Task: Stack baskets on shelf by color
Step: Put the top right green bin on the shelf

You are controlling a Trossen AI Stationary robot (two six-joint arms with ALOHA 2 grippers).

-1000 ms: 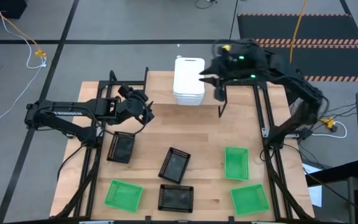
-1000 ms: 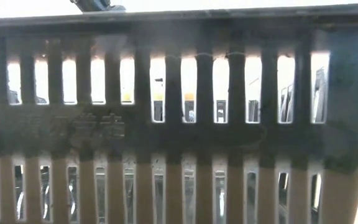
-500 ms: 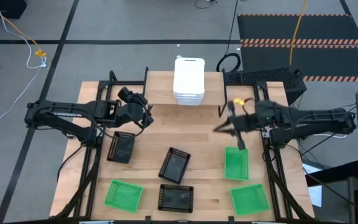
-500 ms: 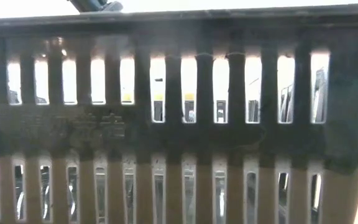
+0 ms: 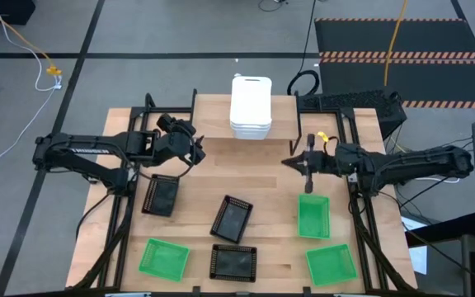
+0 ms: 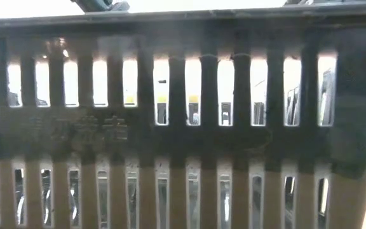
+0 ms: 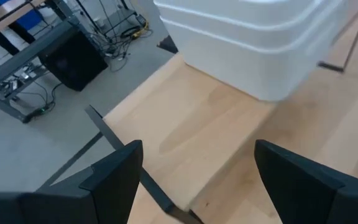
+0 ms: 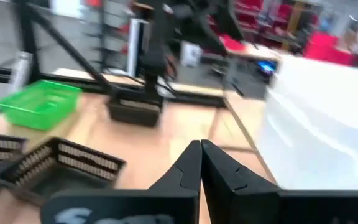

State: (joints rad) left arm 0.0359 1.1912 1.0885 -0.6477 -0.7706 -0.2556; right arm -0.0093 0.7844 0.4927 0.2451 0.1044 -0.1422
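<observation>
Three white baskets [image 5: 251,107] stand nested in one stack on the light-wood shelf [image 5: 213,124] at the table's far edge. Three black mesh baskets [image 5: 161,195], [image 5: 232,219], [image 5: 233,261] and three green baskets [image 5: 313,216], [image 5: 331,264], [image 5: 164,257] lie singly on the tabletop. My left gripper [image 5: 192,150] is open, left of the shelf and just beyond a black basket; its wrist view shows the white stack [image 7: 260,43] ahead. My right gripper [image 5: 303,165] is shut, hovering right of centre, just beyond a green basket, holding nothing.
A black mesh basket [image 6: 183,127] sits right against the low camera and fills that view. Black frame rails [image 5: 357,173] run along the table's left and right sides. Bare wood [image 5: 246,169] lies between the shelf and the scattered baskets.
My right arm has swung away from the white stack on the shelf, toward the table's near and right side, and now hovers just beyond the green basket right of centre. The baskets lie where they were.
</observation>
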